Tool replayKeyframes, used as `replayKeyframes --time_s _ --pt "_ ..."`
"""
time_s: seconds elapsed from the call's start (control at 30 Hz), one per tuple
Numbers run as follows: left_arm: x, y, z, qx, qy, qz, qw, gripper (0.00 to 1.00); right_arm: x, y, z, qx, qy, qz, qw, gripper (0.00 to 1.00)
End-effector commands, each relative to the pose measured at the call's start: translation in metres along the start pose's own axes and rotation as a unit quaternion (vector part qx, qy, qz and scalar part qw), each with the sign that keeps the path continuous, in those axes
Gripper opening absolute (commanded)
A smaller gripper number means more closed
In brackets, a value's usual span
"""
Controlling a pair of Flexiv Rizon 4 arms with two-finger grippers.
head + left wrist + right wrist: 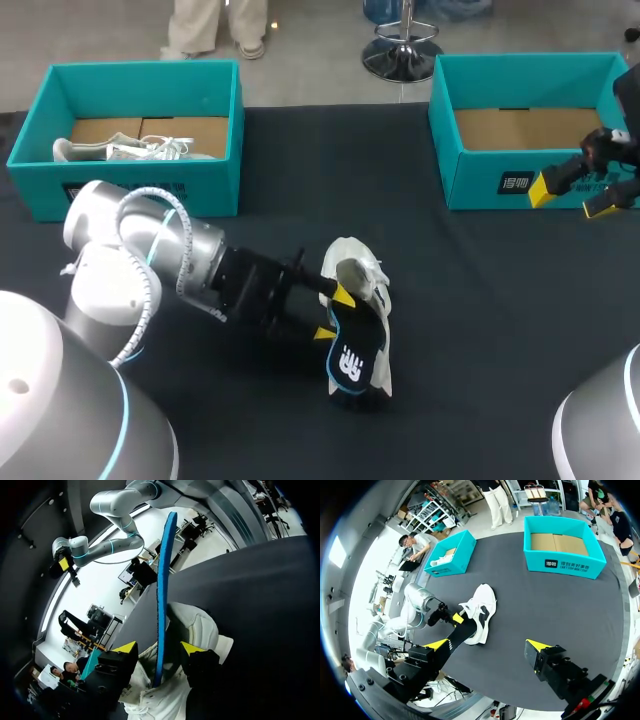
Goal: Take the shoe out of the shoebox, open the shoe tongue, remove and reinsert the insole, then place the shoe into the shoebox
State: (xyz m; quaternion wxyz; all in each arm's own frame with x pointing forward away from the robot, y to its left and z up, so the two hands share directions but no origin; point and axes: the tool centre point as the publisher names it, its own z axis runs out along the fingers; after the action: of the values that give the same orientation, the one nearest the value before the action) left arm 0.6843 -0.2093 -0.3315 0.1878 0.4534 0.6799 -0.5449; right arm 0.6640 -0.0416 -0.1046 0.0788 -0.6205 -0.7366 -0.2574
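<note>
A white shoe [358,272] lies on the dark table at the middle. Its black and blue insole [355,360] has one end in the shoe's mouth, and the rest sticks out toward the table's front. My left gripper [334,314] straddles the insole where it leaves the shoe. In the left wrist view the insole [161,595] stands on edge between the fingers, a gap on each side, over the shoe [200,627], so the left gripper [159,648] is open. My right gripper [572,197] hangs open and empty by the right box, high above the table [487,645].
A teal shoebox [215,175] at the back left holds another white shoe [130,150]. A second teal shoebox [480,180] at the back right shows only its cardboard floor.
</note>
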Motion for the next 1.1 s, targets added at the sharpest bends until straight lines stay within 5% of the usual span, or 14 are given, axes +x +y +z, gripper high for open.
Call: replayKeyframes --time_s 0.03,0.23,0.33,0.43,1.1 --pt "-0.001 -0.007 -0.004 0.000 0.000 0.001 1.000 1.00 0.001 0.004 0.001 0.004 -0.001 0.001 1.000 1.00" --pt "0.001 -0.012 -0.001 0.005 0.004 0.000 1.000 0.92 0.001 0.004 0.001 0.004 -0.001 0.001 1.000 1.00" --pt "0.002 -0.014 0.001 0.006 0.006 0.000 1.000 0.64 0.001 0.004 0.001 0.004 -0.001 0.001 1.000 1.00" --pt "0.002 -0.016 0.002 0.005 0.008 0.001 1.000 0.55 0.001 0.004 0.001 0.004 -0.001 0.001 1.000 1.00" --pt "-0.003 -0.014 0.002 -0.026 0.019 -0.010 0.999 0.37 0.001 0.004 0.001 0.004 -0.001 0.001 1.000 1.00"
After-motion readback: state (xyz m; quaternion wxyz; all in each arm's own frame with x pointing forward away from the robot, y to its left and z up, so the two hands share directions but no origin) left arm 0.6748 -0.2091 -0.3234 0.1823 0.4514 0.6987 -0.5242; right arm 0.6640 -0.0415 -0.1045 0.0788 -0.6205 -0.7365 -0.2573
